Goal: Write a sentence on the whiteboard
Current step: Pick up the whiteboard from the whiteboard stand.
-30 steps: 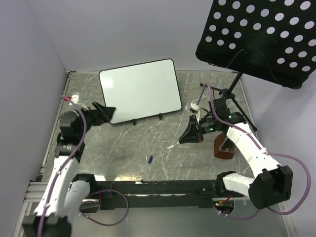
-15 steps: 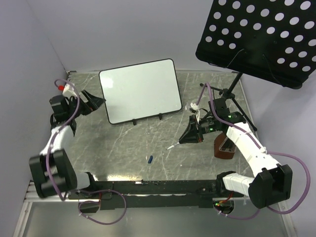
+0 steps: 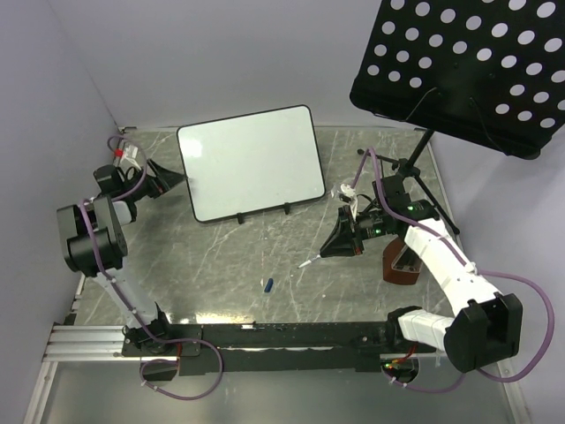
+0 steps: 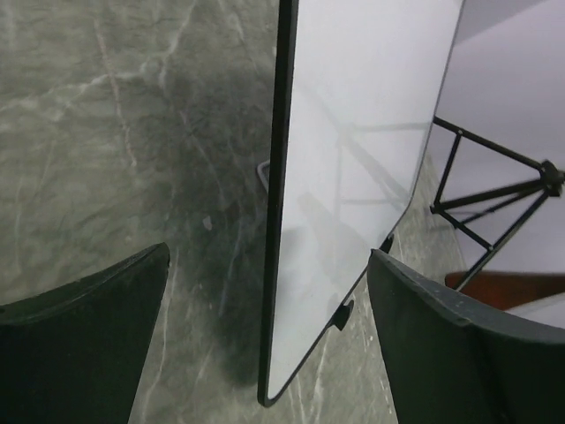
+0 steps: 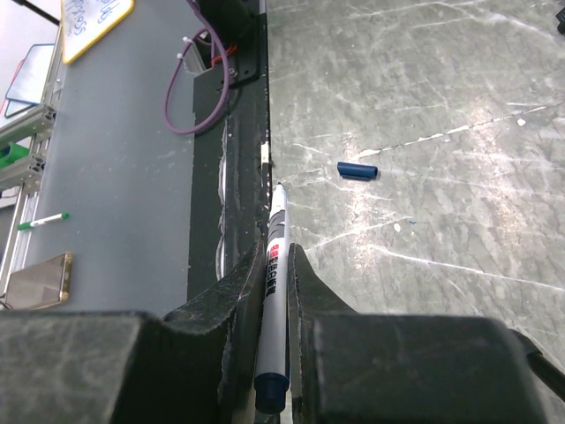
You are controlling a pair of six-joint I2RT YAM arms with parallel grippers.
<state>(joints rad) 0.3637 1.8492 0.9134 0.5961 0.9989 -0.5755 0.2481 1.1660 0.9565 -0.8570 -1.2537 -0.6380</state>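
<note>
Two tools share the work. The left tool (image 3: pixel 177 179) sits at centre left of the top view, jaws wide apart, at the left edge of the board (image 3: pixel 252 163). The board stands propped on small feet in the upper middle of that view, on the counter (image 3: pixel 229 256). In the left wrist view its black rim runs edge-on up the middle of the frame, between the jaws, and appears to touch neither. Its face is plain white, with no words on it.

The right tool (image 3: pixel 334 247), right of centre in the top view, is clamped on a marker (image 5: pixel 272 291). The tip is bare and points down toward the counter, well apart from the board. A blue cap (image 5: pixel 357 170) lies loose on the counter at lower centre of the top view. A black stand (image 3: pixel 459 71) fills the upper right.

As I read it, writing has not begun and this is the setup step: marker uncapped and gripped, board about to be steadied. The next move probably calls for the left tool to close on the rim without tipping the board. The right tool would then carry the marker up and left, turn the tip toward the white face, and press lightly, since a board on small feet may slide or lean back.
</note>
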